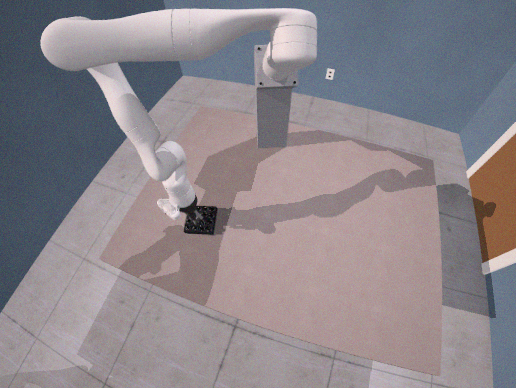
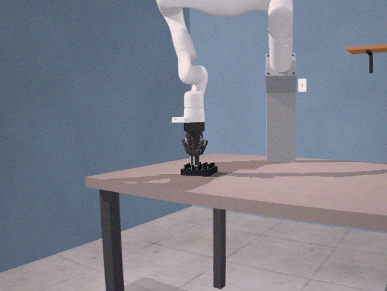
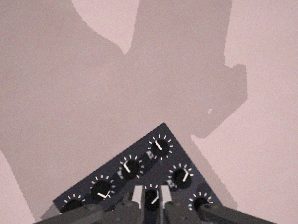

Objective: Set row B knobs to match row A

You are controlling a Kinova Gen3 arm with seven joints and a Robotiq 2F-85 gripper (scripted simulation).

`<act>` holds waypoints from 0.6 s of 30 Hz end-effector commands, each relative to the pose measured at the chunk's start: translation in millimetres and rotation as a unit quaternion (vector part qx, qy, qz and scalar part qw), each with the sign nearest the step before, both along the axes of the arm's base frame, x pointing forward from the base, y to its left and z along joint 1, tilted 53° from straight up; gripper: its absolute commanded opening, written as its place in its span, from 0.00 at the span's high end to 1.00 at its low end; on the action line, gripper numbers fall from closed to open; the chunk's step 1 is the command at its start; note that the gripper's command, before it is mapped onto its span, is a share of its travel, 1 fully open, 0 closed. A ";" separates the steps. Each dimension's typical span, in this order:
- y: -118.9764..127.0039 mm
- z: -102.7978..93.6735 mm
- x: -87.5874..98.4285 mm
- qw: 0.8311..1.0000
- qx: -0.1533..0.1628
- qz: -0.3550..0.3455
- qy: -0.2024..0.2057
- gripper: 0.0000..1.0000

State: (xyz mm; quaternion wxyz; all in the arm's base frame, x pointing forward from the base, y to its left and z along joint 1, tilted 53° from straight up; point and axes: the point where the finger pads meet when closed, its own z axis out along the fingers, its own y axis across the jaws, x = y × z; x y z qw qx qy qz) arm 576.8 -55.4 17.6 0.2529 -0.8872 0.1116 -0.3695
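Arm reaching straight down over the knob box [image 1: 206,223], which sits on its feet on the table [image 2: 285,195] near the left edge, well apart from the grey pedestal [image 2: 280,124]. Gripper [image 3: 151,207] is pinched tight on one knob [image 3: 152,196] at the bottom of the wrist view; can't tell which row or no. it is. Fingers flank that knob on both sides. Other knobs beyond show white lines at mixed angles. Printed names too small to read.
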 end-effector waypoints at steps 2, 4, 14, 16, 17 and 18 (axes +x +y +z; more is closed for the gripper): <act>-0.3 0.1 -0.2 0.999 -0.032 0.025 -0.013 0.92; -0.3 0.1 -0.2 0.998 -0.048 0.039 -0.021 0.92; -0.3 0.1 -0.2 0.991 -0.097 0.081 -0.047 0.92; -0.3 0.1 -0.2 0.989 -0.105 0.087 -0.051 0.92; -0.3 0.1 -0.2 0.989 -0.109 0.090 -0.053 0.92; -0.3 0.1 -0.2 0.988 -0.112 0.093 -0.054 0.92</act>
